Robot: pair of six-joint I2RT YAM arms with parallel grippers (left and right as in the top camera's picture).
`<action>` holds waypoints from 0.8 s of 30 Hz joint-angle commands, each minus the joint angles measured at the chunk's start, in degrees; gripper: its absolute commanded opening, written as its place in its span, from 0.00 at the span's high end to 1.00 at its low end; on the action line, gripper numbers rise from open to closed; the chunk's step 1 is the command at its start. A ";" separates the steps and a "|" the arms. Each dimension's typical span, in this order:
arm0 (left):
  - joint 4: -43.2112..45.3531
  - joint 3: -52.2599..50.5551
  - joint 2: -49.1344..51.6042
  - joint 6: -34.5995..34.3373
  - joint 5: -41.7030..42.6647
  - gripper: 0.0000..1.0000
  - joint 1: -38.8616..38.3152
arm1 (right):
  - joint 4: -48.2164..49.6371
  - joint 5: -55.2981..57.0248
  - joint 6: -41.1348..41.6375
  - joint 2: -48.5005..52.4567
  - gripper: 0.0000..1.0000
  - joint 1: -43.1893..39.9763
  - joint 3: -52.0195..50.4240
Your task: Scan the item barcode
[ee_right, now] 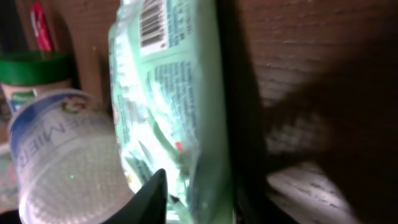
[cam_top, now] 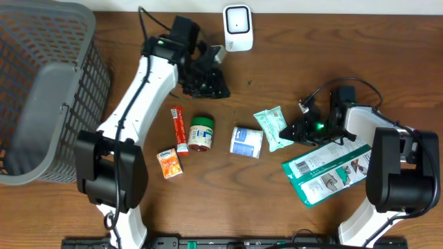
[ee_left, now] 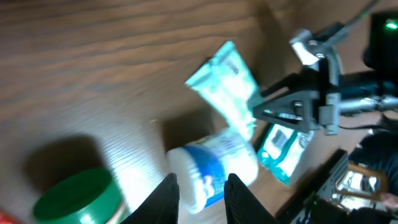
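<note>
Table: brown wood; barcode scanner at 12 o'clock, grey basket at 9.
Item: green wipes packet, flat at 3 o'clock.
Right gripper: jaws straddle its edge; grip cannot be told.
Left gripper: narrow gap, empty.
Risk: soft packet could fold or slip, hiding its barcode.
Obstacles: white-and-blue bottle just beside, at packet's 9 o'clock; left arm near scanner.

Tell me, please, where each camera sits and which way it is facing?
Overhead: fixed above the brown wooden table, looking straight down; the left arm and right arm show.
Left wrist: on the left arm, looking across the table past its own black fingertips at the white-and-blue plastic bottle and the right arm.
Right wrist: low over the table, facing the pale green plastic packet close up; two black fingertips show.
Shared: bottle and packet appear in all three.
</note>
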 commanded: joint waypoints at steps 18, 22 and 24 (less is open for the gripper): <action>8.68 -0.26 10.08 -0.11 -2.56 0.78 -14.34 | -0.04 3.30 -0.24 1.25 0.99 0.02 -1.55; 8.81 -0.31 10.86 -0.33 -3.41 0.78 -15.06 | -2.10 3.32 -0.31 1.22 0.99 -0.98 -0.81; 8.79 -0.35 11.37 -0.52 -3.41 0.78 -15.65 | -2.62 3.34 -0.33 1.22 0.99 -1.42 -0.70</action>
